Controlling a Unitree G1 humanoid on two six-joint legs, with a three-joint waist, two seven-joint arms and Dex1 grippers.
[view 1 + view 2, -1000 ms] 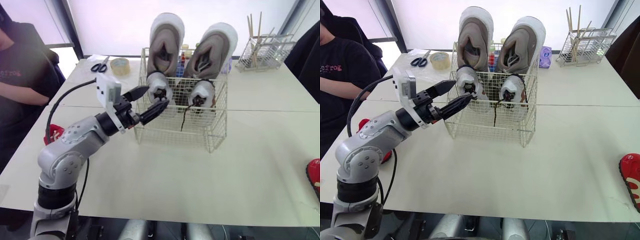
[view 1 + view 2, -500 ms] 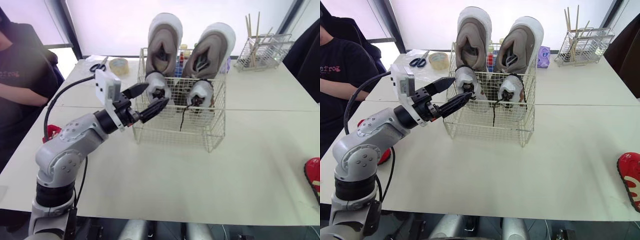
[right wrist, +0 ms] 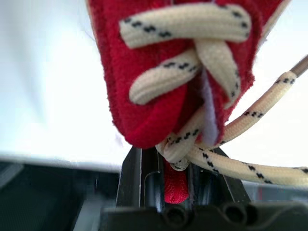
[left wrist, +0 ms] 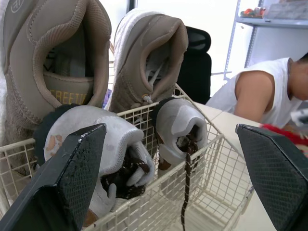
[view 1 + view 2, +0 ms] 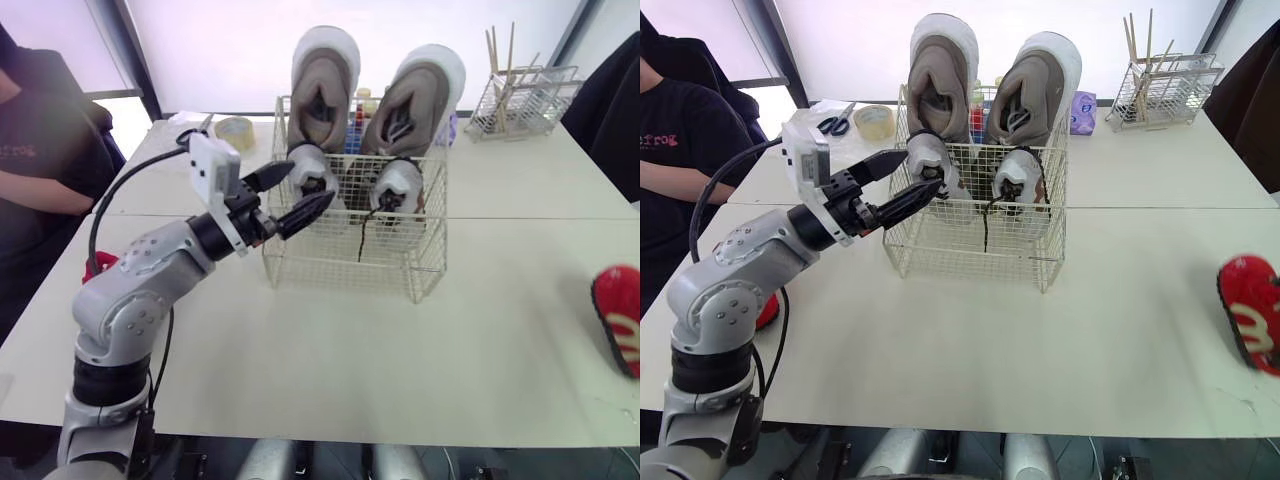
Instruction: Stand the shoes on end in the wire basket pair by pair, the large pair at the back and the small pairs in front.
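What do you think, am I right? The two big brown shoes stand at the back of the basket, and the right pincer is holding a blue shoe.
Not quite. The right pincer holds a red shoe, not a blue one, as the right wrist view shows. The two big brown shoes do stand at the back of the basket.

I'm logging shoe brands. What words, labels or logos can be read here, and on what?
"EREFITE": on the lining inside the large shoe, its start possibly hidden.
"frog": red print on the person's shirt, cut at the picture's edge.
Logo atop the large shoe: too blurred to read.
The red shoe: no lettering visible.
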